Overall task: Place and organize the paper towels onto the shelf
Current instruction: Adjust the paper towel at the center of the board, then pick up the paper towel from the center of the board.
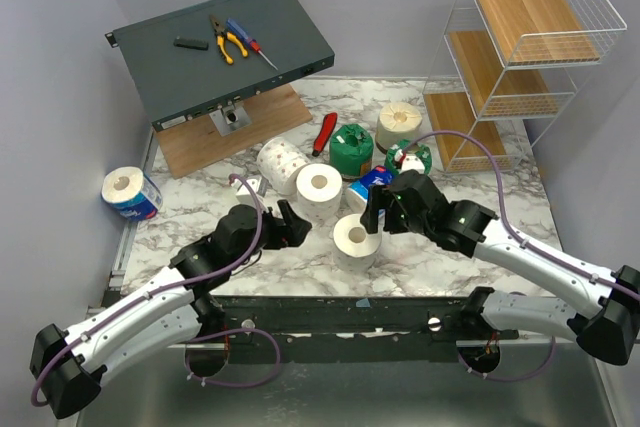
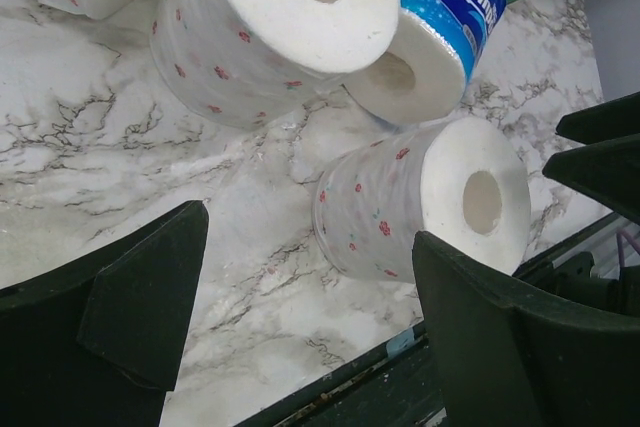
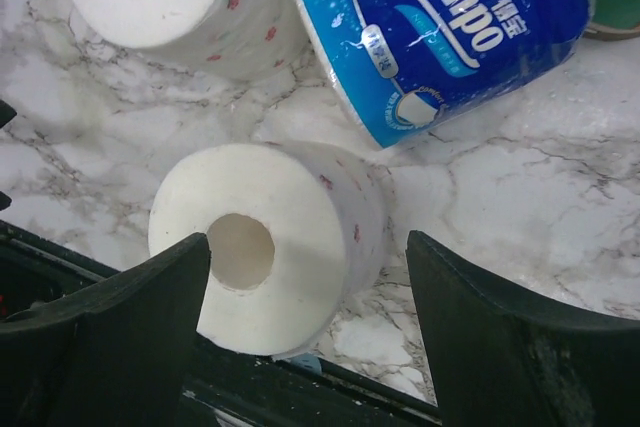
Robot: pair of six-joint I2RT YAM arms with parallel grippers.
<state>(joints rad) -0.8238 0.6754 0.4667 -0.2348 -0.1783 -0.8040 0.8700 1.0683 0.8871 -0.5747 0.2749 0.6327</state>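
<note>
**Right gripper (image 1: 372, 215) spread wide at the nearest roll (image 1: 357, 239)**

Top view: the right gripper's jaws stand apart and hold nothing, just right of the nearest roll. That roll is white with pink specks and sits close to the middle of the near edge of the counter (image 1: 200, 209). The left gripper (image 1: 298, 225) is also wide open and empty, just left of the same roll. Toward the counter's centre stand an upright specked roll (image 1: 318, 190), a tipped specked roll (image 1: 280, 162), a blue-wrapped roll (image 1: 372, 185), two green-wrapped rolls (image 1: 351, 150) (image 1: 410, 157) and a cream roll (image 1: 399, 125). A second blue roll (image 1: 130, 192) sits at the left edge. The shelf (image 1: 520, 47) stands at the far right corner, close beside the cream roll and a green-wrapped roll. A red-handled tool (image 1: 325, 133) lies beside the green rolls. A dark grey box (image 1: 225, 47) sits tilted at the far left.

Left wrist view: the left gripper (image 2: 310, 247) shows both dark fingers (image 2: 140, 297) parted over bare marble. The nearest roll (image 2: 420, 202) lies beyond them, untouched. The upright specked roll (image 2: 270, 27) and the blue-wrapped roll (image 2: 440, 37) are farther on.

Right wrist view: the right gripper (image 3: 310, 247) has its fingers (image 3: 520, 337) spread on either side of the nearest roll (image 3: 270, 247), whose core end faces the camera. I cannot tell whether either finger touches it. The blue-wrapped roll (image 3: 450, 37) lies just beyond.
</note>
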